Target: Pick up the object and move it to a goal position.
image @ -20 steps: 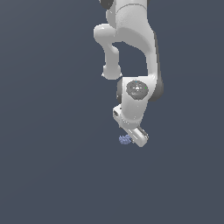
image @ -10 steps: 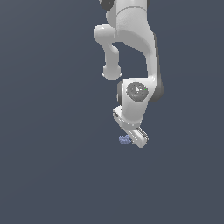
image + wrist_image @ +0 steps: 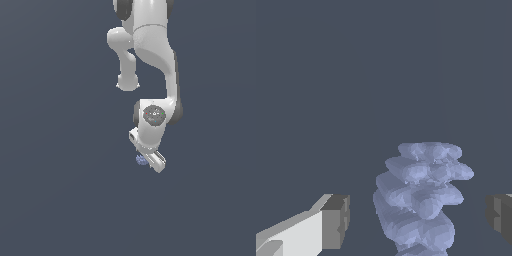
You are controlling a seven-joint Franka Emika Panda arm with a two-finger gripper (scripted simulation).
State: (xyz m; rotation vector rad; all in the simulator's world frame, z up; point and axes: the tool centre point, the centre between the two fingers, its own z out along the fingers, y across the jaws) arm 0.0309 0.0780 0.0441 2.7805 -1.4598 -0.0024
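Straddling the lumpy blue object (image 3: 421,197), spread claw (image 3: 418,217), pads (image 3: 336,221) clear of it on both sides.

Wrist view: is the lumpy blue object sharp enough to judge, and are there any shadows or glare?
Wrist view: the lumpy periwinkle-blue object is crisp, faceted and softly shaded, with no glare or cast shadow, between the gripper pads. Exterior view: evenly lit, no visible shadows, the object tiny and mostly hidden.

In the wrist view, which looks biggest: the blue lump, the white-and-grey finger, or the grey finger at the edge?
1. Blue lump, by far.
2. White-and-grey finger.
3. Grey finger at the edge, cut off by the frame, so its true size is unsure.
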